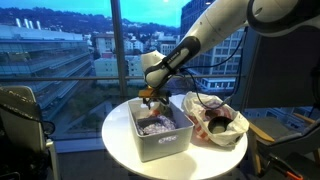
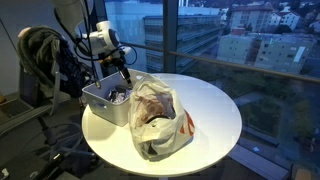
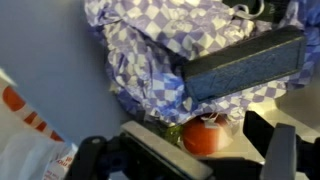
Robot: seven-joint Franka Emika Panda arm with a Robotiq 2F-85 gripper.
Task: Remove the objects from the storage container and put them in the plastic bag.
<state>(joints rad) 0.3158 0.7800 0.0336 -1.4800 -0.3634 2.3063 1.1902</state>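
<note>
Grey plastic makes up the storage container (image 1: 160,140), which sits on the round white table (image 1: 125,150) toward 9 o'clock in an exterior view, with the plastic bag (image 1: 213,122) just beside it toward 3 o'clock. The bag is crumpled and open at the top, with dark things already inside it. From the opposite side of the room, the container (image 2: 100,100) lies at about 10 o'clock on the table (image 2: 215,115), and the bag (image 2: 158,118) touches its near wall.

The white arm (image 1: 205,40) reaches down from 1 o'clock, and its gripper (image 1: 150,96) hangs low over the container's far end, right at the rim. In the second exterior view the gripper (image 2: 122,78) is likewise over the box.

From the wrist, the gripper (image 3: 188,142) has its jaws spread wide and holds nothing. A blue-and-white checked cloth (image 3: 150,45) fills part of the container. A dark rectangular block (image 3: 240,62) lies tilted on the cloth at 2 o'clock. A small round red thing (image 3: 205,136) sits at 6 o'clock, between the two fingers (image 3: 92,158); I cannot tell whether they touch it. A fold of the bag (image 3: 25,130), white with orange print, shows at 8 o'clock.
</note>
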